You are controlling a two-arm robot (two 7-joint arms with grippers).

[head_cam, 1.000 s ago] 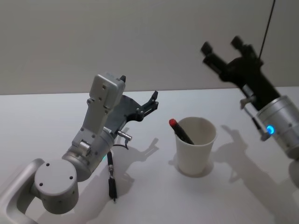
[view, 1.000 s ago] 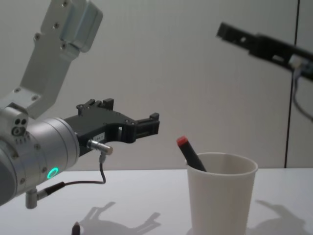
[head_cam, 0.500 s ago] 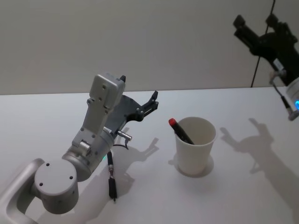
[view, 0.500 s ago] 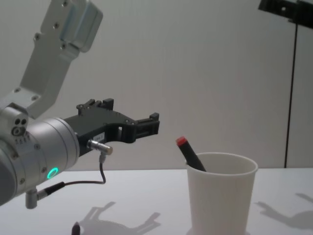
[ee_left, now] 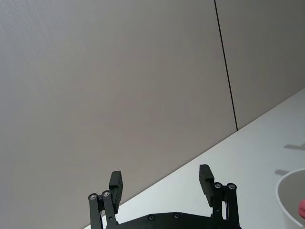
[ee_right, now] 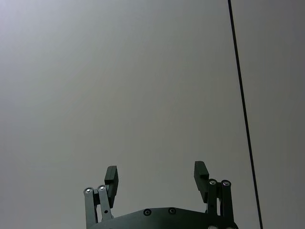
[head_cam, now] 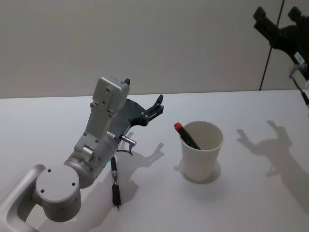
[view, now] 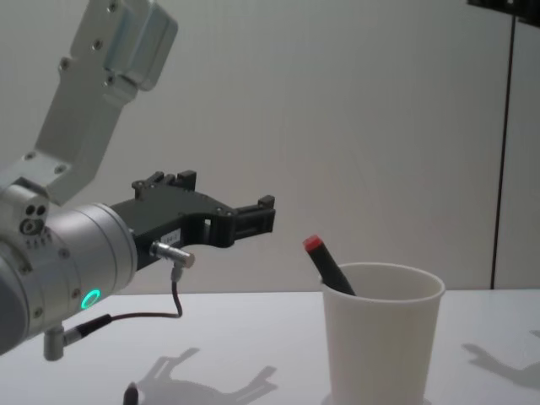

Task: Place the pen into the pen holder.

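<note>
Our left gripper (ee_left: pixel 161 177) hovers with fingers (ee_left: pixel 116 185) spread and empty; the pen (head_cam: pixel 189 137) leans inside the pen holder (head_cam: pixel 203 162), near, below and right of them on the table (head_cam: pixel 48 116); we judge a careless sweep there could topple the light pen holder; our right gripper (ee_right: pixel 156 172), fingers likewise apart, hangs high, well clear.

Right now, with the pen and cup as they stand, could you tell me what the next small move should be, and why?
I would likely just park the right gripper, which is open, empty and high to the right of the cup. The pen already leans inside the cup, and the left gripper is open, left of it.
</note>
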